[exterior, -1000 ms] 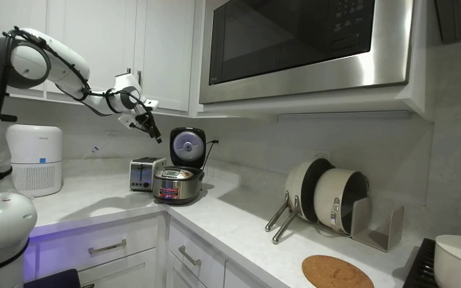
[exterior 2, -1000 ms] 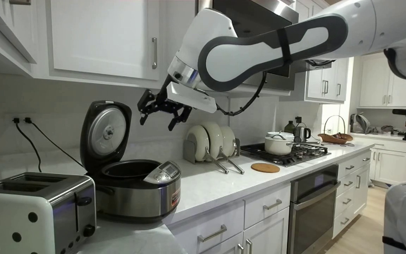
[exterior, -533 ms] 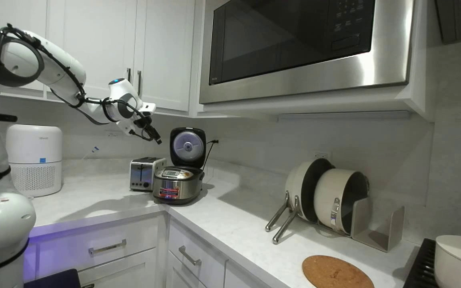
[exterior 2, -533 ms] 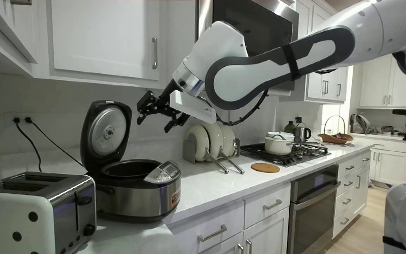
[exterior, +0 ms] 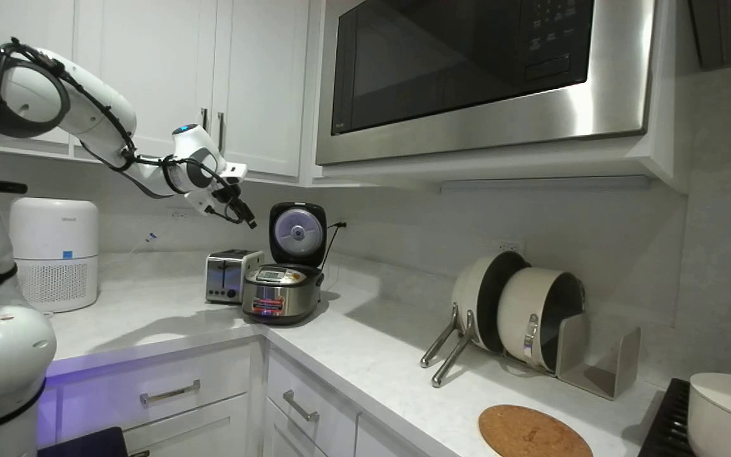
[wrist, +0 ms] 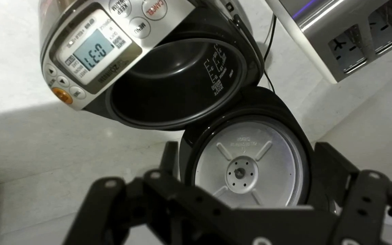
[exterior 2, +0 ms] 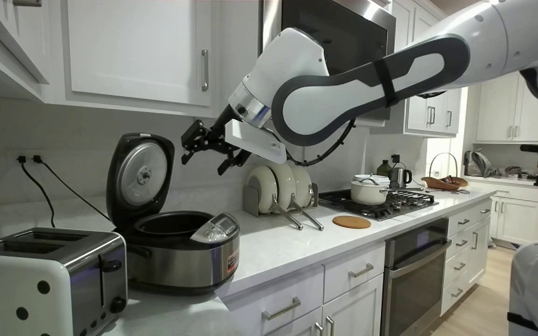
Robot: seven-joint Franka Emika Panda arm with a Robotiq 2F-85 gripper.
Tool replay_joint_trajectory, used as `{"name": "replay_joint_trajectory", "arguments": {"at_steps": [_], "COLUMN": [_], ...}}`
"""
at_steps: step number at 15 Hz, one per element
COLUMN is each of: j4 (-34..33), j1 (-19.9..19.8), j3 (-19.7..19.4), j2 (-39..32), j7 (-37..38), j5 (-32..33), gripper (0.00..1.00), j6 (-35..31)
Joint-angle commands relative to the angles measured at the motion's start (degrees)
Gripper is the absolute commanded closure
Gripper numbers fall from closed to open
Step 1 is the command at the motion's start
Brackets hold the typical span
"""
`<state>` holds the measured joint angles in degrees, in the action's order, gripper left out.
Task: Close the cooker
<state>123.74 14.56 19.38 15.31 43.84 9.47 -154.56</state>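
Cooker (exterior: 280, 301) is sitting with its dark lid (exterior: 299, 235) raised, in an exterior view, at the corner of the white table (exterior: 365, 343), the toaster (exterior: 226, 279) standing just beside it. I am holding my arm (exterior: 102, 93) drawn back slightly against a second ago, yet the fingertips (exterior: 251, 223) are hovering in nearly the same place, and since half a second ago nothing is visibly moving. In an exterior view my hand (exterior 2: 205, 164) is hanging near the lid (exterior 2: 140, 172), on its inner side and apart from it, the wrist (exterior 2: 249, 105) riding lower and the hand pointing at a flatter slant than a second ago; the lid is showing no change. In the wrist view my fingers (wrist: 169, 158) are standing wide apart, gripping nothing, with the lid's pale inner disc (wrist: 274, 170) appearing between them and the dark inner pot (wrist: 172, 88) lying uncovered. For the task, I am judging this change as aiming only: the closing is not yet happening. I am probably needing to pass over the lid's top edge and swing it down from behind toward the display (wrist: 95, 51); pushing from the inner side would be risking forcing it farther back.
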Motion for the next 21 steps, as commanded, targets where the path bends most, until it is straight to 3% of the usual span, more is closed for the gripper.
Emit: {"name": "replay_joint_trajectory", "arguments": {"at_steps": [1,6,13,21], "j4": [-3.85,-13.68,-25.16,-37.10], "j1": [-2.00,0.00,0.42,1.97], "j3": [2.42,2.13,1.71,3.39], "j2": [-1.47,-4.58,-10.05,-23.09], "j7": [-2.63,-10.63,-29.40,-35.93], "j5": [1.10,4.35,0.54,3.45], "gripper": [0.00,0.00,0.00,0.00], "j6": [-3.30,-5.16,-7.22,-9.31]}}
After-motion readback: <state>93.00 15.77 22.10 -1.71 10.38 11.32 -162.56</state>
